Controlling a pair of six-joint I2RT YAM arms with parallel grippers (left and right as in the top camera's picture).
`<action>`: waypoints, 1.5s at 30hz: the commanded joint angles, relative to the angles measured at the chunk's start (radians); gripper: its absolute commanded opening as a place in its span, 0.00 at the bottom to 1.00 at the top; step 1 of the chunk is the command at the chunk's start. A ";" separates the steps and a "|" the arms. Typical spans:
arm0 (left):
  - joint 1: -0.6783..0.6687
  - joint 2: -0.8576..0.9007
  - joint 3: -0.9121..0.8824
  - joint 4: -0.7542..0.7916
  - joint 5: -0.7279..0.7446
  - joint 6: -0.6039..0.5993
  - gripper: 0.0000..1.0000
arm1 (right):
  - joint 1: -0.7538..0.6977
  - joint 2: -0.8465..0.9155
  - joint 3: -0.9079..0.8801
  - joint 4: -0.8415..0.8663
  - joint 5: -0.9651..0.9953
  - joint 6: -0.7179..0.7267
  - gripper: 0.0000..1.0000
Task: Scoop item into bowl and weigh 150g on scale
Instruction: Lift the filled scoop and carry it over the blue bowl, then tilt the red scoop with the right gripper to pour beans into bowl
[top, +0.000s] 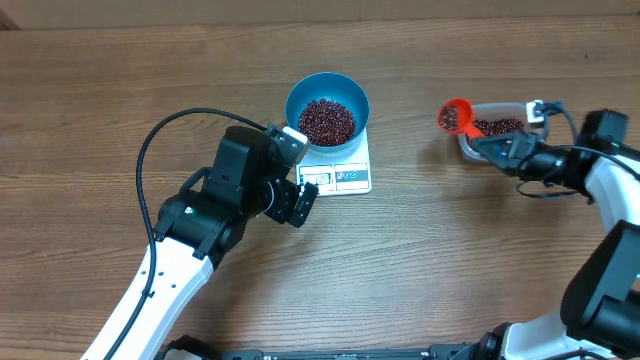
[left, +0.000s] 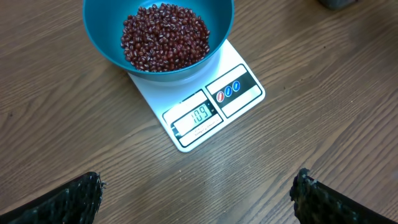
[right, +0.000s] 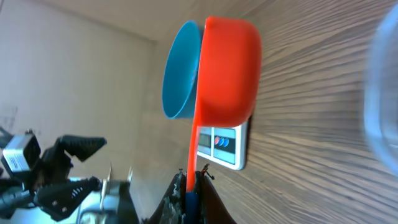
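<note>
The blue bowl (top: 327, 92) (left: 99, 31) (right: 179, 74) stands on the white scale (top: 352, 178) (left: 186, 93) (right: 225, 148) with a heap of red-brown beans (top: 327, 120) (left: 165, 36) inside. The display reads 109. My left gripper (top: 297, 190) (left: 198, 186) stands open and empty above bare wood just in front of the scale. To the right, my right gripper (top: 500, 146) (right: 194, 183) is shut on the handle of an orange scoop (top: 455, 117) (right: 230, 74). The scoop's cup holds some beans and hovers at the left end of a clear container.
The clear plastic container (top: 470, 148) (right: 382, 93) with more beans (top: 498, 126) sits at the right, under the right arm. A black cable (top: 150, 150) loops off the left arm. Bare wooden tabletop (top: 120, 80) lies all around.
</note>
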 joint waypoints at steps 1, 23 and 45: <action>0.002 0.005 0.000 0.003 0.007 -0.010 0.99 | 0.072 0.001 -0.007 0.030 -0.029 0.016 0.04; 0.002 0.005 0.000 0.003 0.007 -0.010 1.00 | 0.422 0.001 -0.007 0.620 0.140 0.500 0.04; 0.002 0.005 0.000 0.003 0.007 -0.010 1.00 | 0.602 0.001 -0.007 0.666 0.611 -0.143 0.04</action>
